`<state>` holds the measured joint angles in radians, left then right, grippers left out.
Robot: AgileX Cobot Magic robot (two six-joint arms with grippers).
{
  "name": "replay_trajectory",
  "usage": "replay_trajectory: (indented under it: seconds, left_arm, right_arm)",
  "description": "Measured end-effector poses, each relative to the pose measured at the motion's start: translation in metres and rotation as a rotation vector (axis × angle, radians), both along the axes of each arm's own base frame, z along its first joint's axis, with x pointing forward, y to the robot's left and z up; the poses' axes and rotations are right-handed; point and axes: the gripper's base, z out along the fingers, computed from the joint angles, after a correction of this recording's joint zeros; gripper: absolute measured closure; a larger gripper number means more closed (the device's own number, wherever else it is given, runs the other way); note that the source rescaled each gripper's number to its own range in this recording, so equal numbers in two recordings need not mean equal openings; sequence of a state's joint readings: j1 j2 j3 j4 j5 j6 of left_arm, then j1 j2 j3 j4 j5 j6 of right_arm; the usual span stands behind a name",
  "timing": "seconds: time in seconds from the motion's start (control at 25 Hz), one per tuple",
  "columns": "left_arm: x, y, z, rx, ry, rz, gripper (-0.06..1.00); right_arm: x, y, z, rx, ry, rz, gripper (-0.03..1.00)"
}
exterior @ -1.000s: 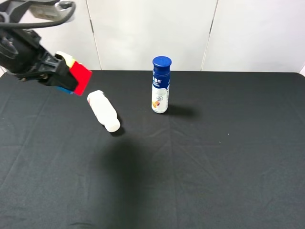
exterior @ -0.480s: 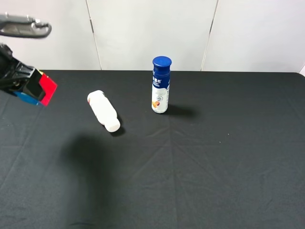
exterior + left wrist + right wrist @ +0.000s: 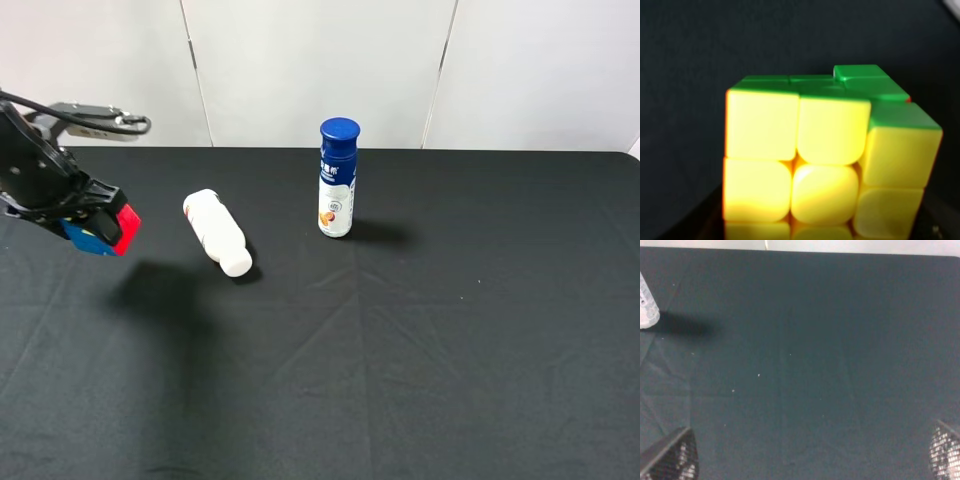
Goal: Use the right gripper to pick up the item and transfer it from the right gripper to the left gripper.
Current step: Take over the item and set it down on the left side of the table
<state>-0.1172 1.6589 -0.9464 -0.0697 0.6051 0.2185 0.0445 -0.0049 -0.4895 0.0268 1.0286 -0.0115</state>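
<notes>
The puzzle cube shows red and blue faces at the far left of the exterior high view, held just above the black table. My left gripper is shut on it. In the left wrist view the cube fills the picture with yellow and green faces, one layer slightly twisted. My right gripper is out of the exterior high view. In the right wrist view its mesh-padded fingertips stand far apart over bare cloth, open and empty.
A white bottle lies on its side to the right of the cube. A blue-capped bottle stands upright near the middle back. The edge of a bottle shows in the right wrist view. A black cloth covers the table.
My left gripper has carried the cube leftward away from the white bottle and lowered it closer to the table. The bottles have not moved.
</notes>
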Motion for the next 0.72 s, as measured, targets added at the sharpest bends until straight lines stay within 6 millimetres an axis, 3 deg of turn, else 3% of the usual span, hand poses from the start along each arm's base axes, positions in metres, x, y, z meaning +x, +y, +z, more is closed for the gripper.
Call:
replay_trajectory:
  seconds: [0.36, 0.72]
  left_arm:
    - [0.015, -0.001, -0.032, 0.005, -0.001, 0.012, 0.94]
    - [0.018, -0.002, -0.037, -0.011, -0.011, 0.03, 0.94]
  right_arm:
    - [0.0, 0.0, 0.0, 0.0, 0.0, 0.0, -0.03]
    - [0.0, 0.0, 0.0, 0.0, 0.0, 0.0, -0.03]
